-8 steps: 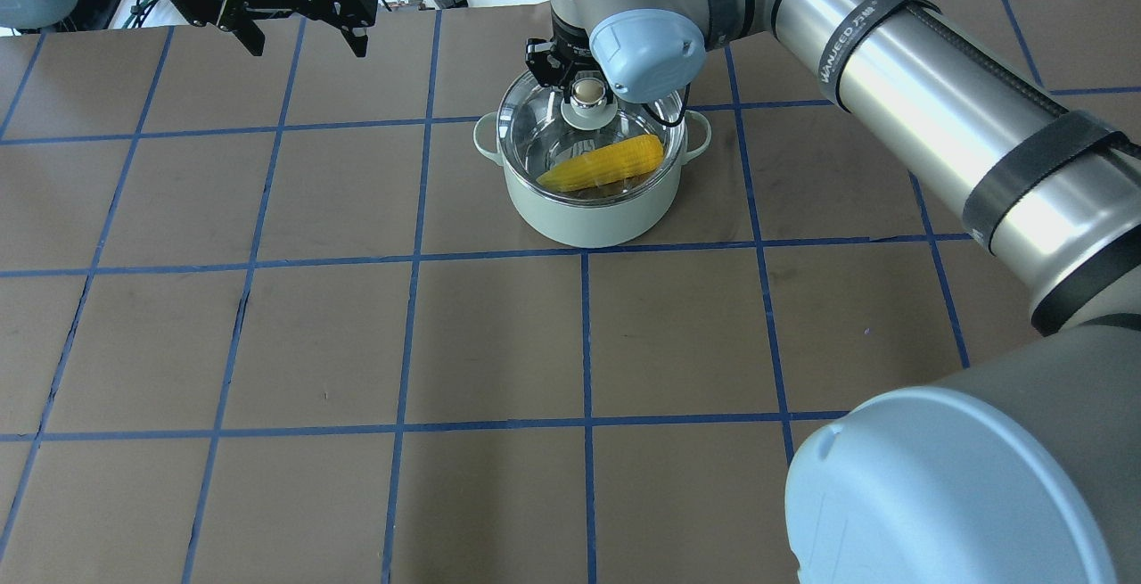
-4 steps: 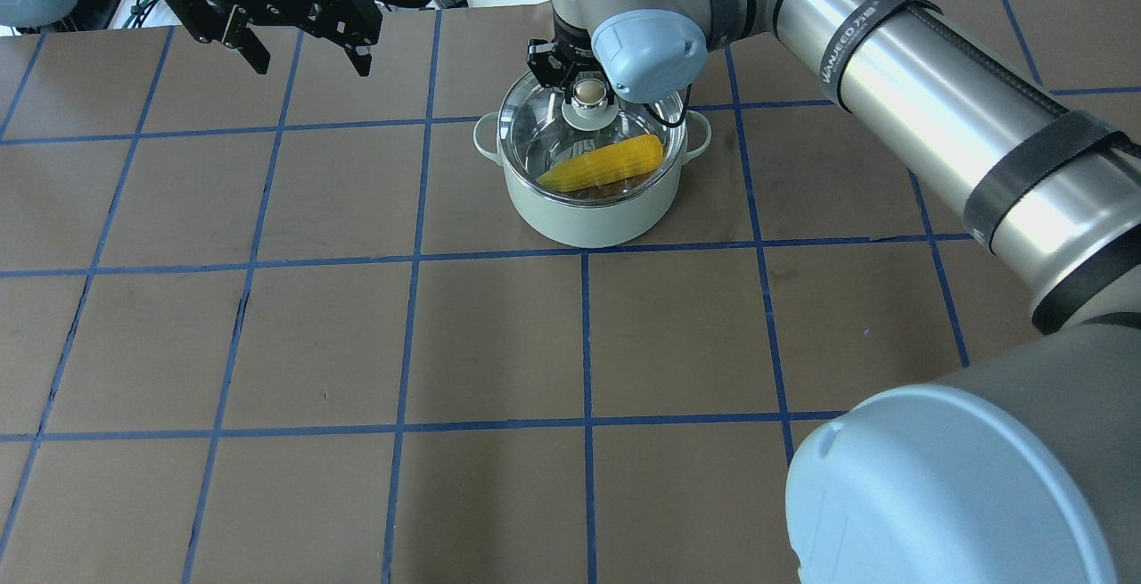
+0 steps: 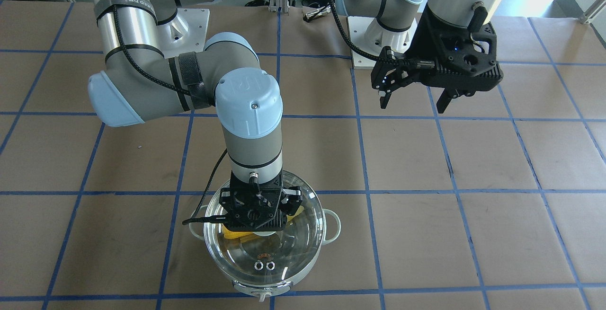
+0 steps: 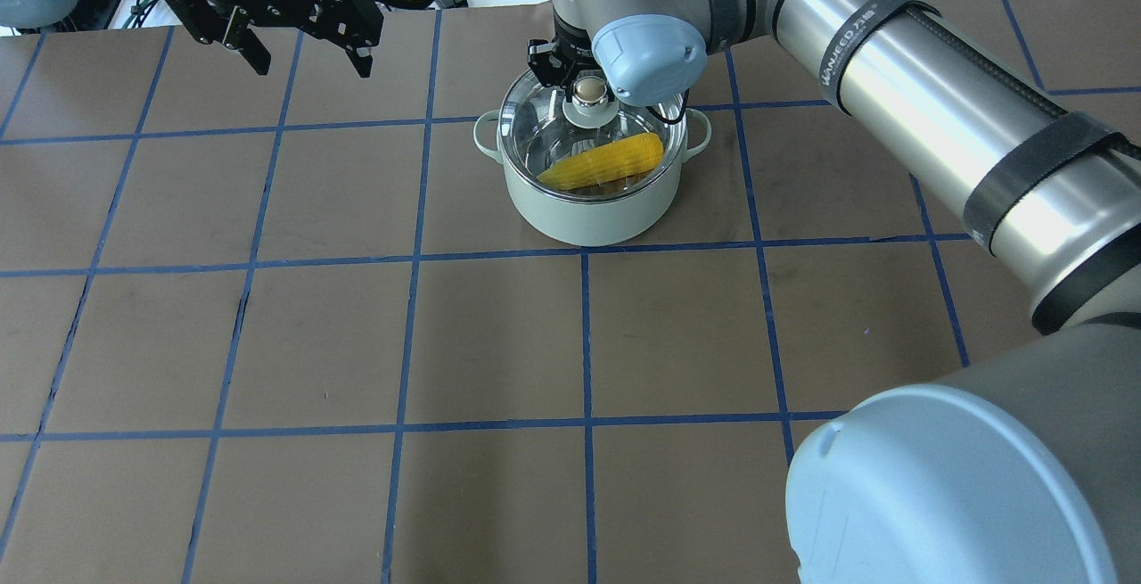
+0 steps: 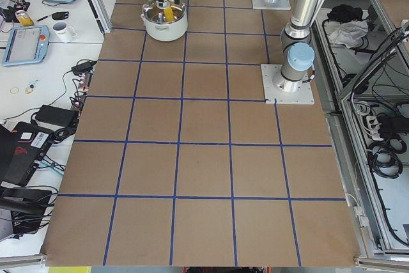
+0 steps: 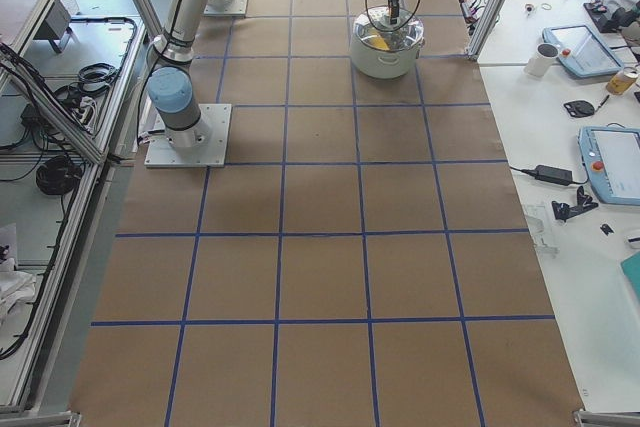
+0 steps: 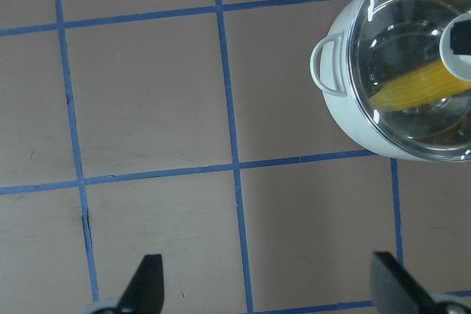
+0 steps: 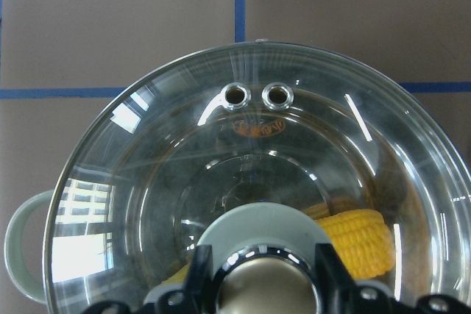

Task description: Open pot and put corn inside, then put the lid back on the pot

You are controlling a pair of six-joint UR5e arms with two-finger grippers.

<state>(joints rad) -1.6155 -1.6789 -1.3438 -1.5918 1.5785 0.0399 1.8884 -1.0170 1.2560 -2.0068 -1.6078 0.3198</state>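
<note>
The mint-green pot stands at the far middle of the table. The yellow corn lies inside it, seen through the clear glass lid, which covers the pot's opening. My right gripper points straight down and is shut on the lid's knob, with one finger on each side. The lid's vent rings face away from the robot. My left gripper is open and empty, hanging above the table well to the left of the pot. Its wrist view shows the pot at upper right.
The table is brown paper with a blue tape grid. The arm bases stand at the robot's edge. My right arm's long links reach over the right half. A side bench beyond the pot holds tablets and a mug.
The lid has stayed on the pot with the right gripper still on its knob. The left gripper shifted slightly towards the robot, then held still.
</note>
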